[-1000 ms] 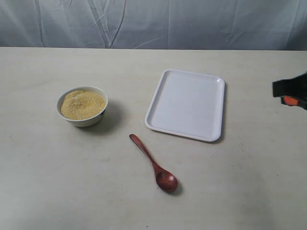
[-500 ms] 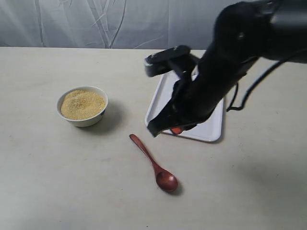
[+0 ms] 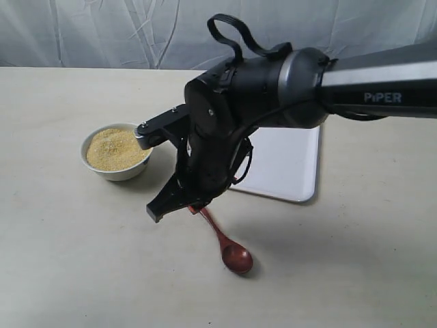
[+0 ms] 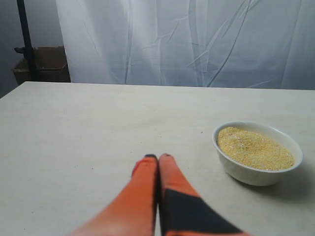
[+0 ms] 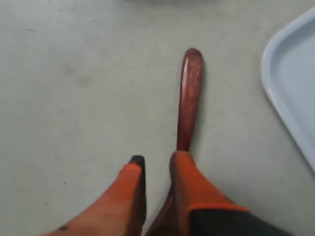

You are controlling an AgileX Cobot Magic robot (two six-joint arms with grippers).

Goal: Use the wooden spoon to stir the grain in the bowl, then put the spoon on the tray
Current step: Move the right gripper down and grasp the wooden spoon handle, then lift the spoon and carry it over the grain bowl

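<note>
The wooden spoon [image 3: 232, 253] lies on the table in front of the tray [image 3: 290, 167], scoop toward the near edge. My right gripper [image 3: 179, 207] is low over the handle's far end. In the right wrist view the right gripper [image 5: 158, 158] is open by a narrow gap, with the spoon [image 5: 190, 88] running out from between the fingers. The white bowl [image 3: 124, 173] of grain [image 3: 116, 149] stands to the left. My left gripper [image 4: 158, 157] is shut on nothing, well short of the bowl [image 4: 253, 173] and grain [image 4: 253, 147]; it is out of the exterior view.
The right arm's dark body [image 3: 239, 116] hangs over the tray's left half and hides it. A rounded corner of the tray [image 5: 290, 93] lies close beside the spoon handle. A wrinkled pale curtain [image 3: 102, 34] backs the table.
The right arm swept in from the right edge, across the tray, and came down over the spoon handle. Spoon, bowl and tray have not moved.
</note>
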